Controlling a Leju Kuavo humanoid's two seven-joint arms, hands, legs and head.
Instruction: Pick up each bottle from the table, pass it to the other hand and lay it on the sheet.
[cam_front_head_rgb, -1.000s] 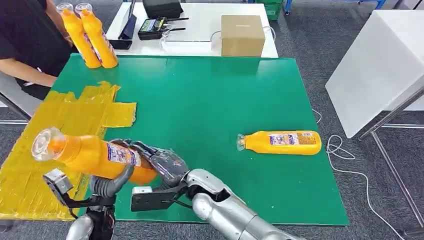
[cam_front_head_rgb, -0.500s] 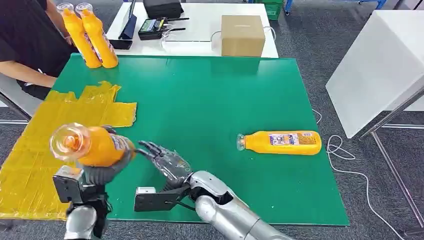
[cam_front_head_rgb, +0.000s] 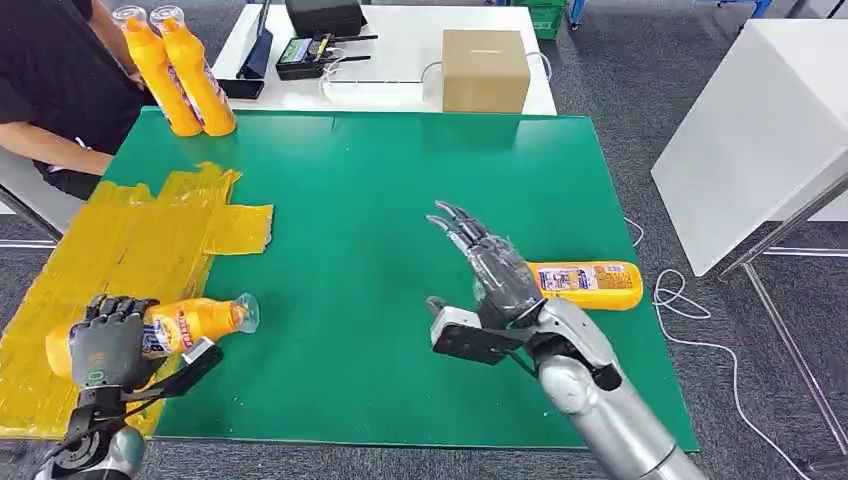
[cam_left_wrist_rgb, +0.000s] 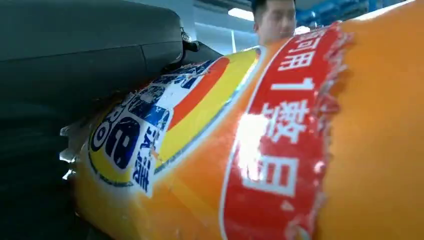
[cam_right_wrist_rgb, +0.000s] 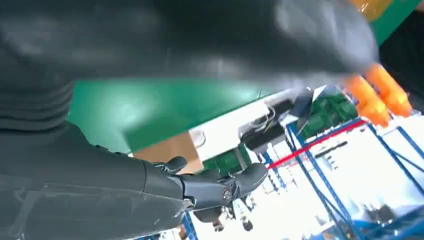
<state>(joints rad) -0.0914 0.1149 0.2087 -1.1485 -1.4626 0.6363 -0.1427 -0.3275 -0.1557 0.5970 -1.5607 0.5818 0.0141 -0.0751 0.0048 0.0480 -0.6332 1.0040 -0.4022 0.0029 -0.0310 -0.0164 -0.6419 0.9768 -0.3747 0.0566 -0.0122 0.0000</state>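
Note:
My left hand (cam_front_head_rgb: 108, 342) grips an orange bottle (cam_front_head_rgb: 196, 321) low over the near edge of the yellow sheet (cam_front_head_rgb: 120, 250), its cap end pointing out over the green table (cam_front_head_rgb: 400, 200). The left wrist view shows that bottle's label (cam_left_wrist_rgb: 280, 145) up close against my palm. My right hand (cam_front_head_rgb: 490, 265) is open with fingers spread, raised above the table just left of a second orange bottle (cam_front_head_rgb: 585, 284) lying on its side. Two more orange bottles (cam_front_head_rgb: 180, 70) stand upright at the far left corner.
A person in a black top (cam_front_head_rgb: 50, 80) sits at the far left beside the standing bottles. Behind the green table a white table carries a cardboard box (cam_front_head_rgb: 485, 68) and black devices (cam_front_head_rgb: 310, 45). A white block (cam_front_head_rgb: 760, 130) stands to the right, with cables (cam_front_head_rgb: 690, 310) on the floor.
The bottle passed from both hands into my left hand alone, which swung it left and down to the sheet. My right hand let go and moved right toward the lying bottle.

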